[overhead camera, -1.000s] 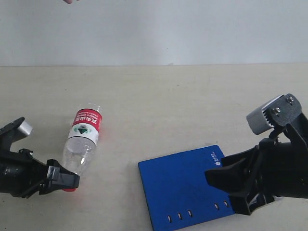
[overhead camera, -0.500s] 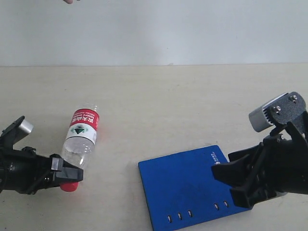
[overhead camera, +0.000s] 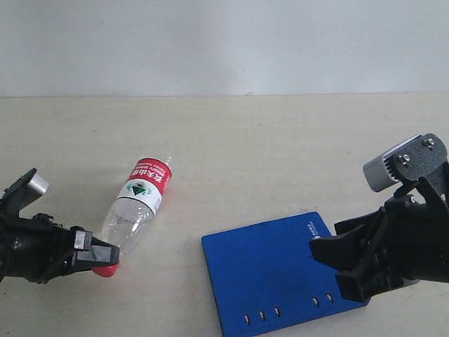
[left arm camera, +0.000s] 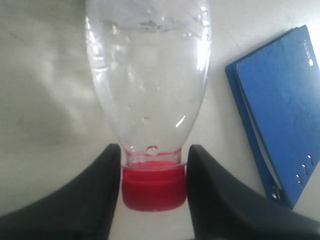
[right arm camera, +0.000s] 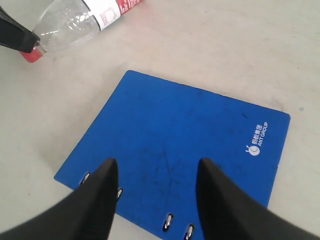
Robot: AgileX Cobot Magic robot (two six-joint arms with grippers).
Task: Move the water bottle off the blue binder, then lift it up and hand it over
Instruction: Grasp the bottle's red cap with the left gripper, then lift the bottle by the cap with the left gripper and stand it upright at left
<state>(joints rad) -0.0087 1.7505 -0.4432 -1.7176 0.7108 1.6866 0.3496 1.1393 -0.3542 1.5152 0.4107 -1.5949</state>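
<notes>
The water bottle (overhead camera: 137,203) lies on its side on the table, left of the blue binder (overhead camera: 270,270) and apart from it. Its red cap (overhead camera: 106,271) points toward the left arm, and its base points up and to the right. My left gripper (overhead camera: 99,258) is shut on the cap; in the left wrist view both fingers of the left gripper (left arm camera: 153,176) press the cap (left arm camera: 153,189) below the clear bottle (left arm camera: 149,85). My right gripper (right arm camera: 156,167) hangs open over the binder (right arm camera: 190,125), near its slotted edge, holding nothing. In the exterior view the right gripper (overhead camera: 340,261) covers the binder's right edge.
The beige tabletop (overhead camera: 280,154) runs back to a plain white wall (overhead camera: 224,42). The binder (left arm camera: 280,110) lies flat to one side of the bottle in the left wrist view. The bottle (right arm camera: 75,20) appears at the rim of the right wrist view.
The bottle has pivoted about its gripped cap, its base swinging to the right. The right gripper drew back slightly to the right a second ago and has since held still.
</notes>
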